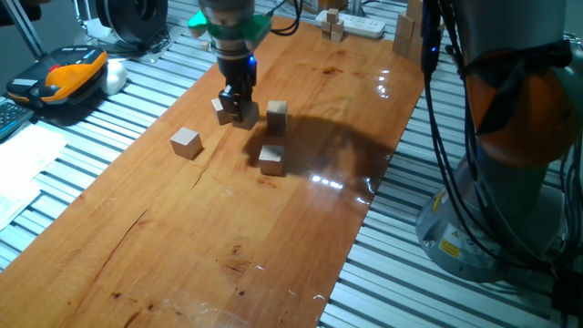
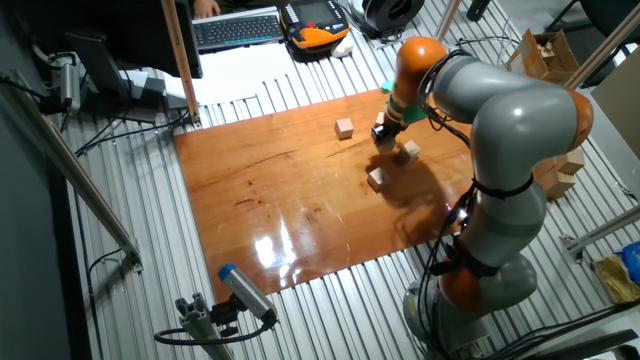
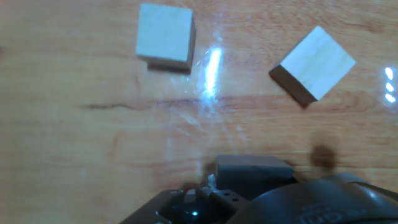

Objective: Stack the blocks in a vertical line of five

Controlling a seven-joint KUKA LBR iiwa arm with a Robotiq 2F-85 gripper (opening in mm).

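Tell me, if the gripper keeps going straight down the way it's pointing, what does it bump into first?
Probably a block sitting right at the gripper, or else the wooden table just underneath. The fingers hide exactly what is between them, so I can't tell for sure.

One fixed view: low, close, looks along the wooden tabletop (image 1: 273,228). Other fixed view: high, farther, opposite side. Both share the tabletop and arm (image 2: 500,130). Hand view: straight down, very near the wood.
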